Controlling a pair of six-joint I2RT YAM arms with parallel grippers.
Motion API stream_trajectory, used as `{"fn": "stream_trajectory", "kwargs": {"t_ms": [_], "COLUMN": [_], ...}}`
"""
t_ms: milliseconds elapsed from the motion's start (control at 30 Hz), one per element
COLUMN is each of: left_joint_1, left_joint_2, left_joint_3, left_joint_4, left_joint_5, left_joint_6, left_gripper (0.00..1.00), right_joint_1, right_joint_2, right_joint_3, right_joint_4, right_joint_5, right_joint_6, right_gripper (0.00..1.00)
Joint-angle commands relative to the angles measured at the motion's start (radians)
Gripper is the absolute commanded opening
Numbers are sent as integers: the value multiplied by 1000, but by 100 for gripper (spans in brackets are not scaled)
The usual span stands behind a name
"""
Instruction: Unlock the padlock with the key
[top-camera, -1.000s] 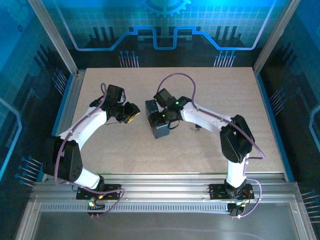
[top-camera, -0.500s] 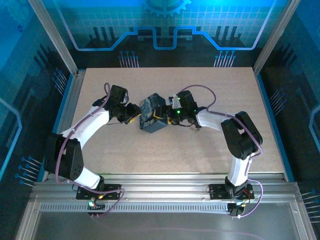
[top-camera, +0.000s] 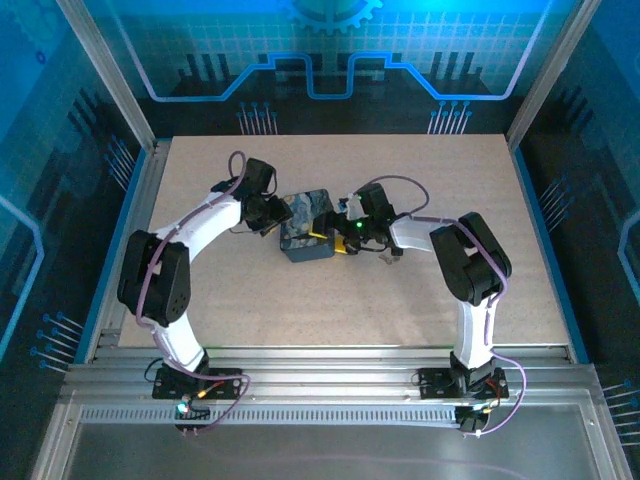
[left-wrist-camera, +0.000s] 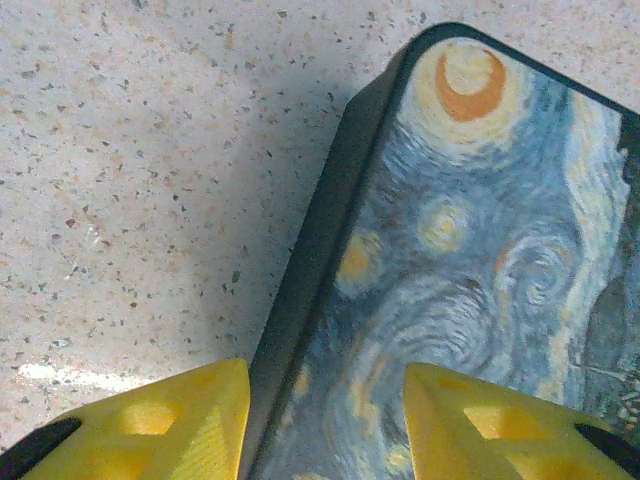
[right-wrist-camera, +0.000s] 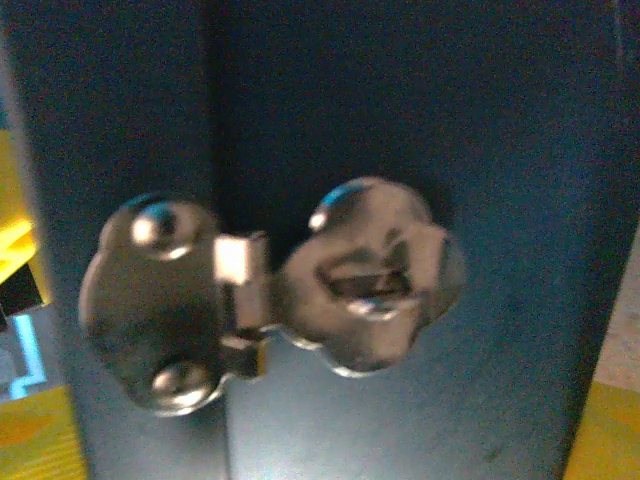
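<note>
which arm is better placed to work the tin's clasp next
Right. Its wrist view faces the silvery clasp on the dark side of the tin squarely, close up. The left claw straddles the painted lid's edge on the opposite side.

The tin (top-camera: 306, 225) lies mid-table (top-camera: 420, 180), with the left gripper (top-camera: 272, 215) at its left edge and the right gripper (top-camera: 340, 235) at its right.

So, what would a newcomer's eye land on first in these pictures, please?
The dark blue rectangular tin with a swirling painted lid stands out at the middle of the speckled beige tabletop, flanked by the left tool and the right tool. In the right wrist view, the silvery metal clasp on the tin's dark side wall looms very close.
</note>
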Motion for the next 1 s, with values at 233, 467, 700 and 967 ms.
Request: {"fn": "stream_trajectory", "kwargs": {"t_ms": [233,467,700,967], "left_joint_1": [-9,0,27,85], "left_joint_2": [-12,-57,-96,-127], "left_joint_3": [29,32,17,3], "left_joint_4": [-42,-73,-81,-111], "left_joint_5": [-51,-71,-71,-91], "left_joint_6": [24,44,47,38], "left_gripper": [45,45,45,46], "right_joint_1": [15,75,140,233], "right_joint_2": [18,53,88,279], "right_joint_3": [155,247,298,647], "right_joint_4": [-344,-484,-418,-406], "right_joint_5": [100,187,159,97], "right_joint_6": [-238,-306,-246,-165], "right_gripper": [100,100,100,100]}}
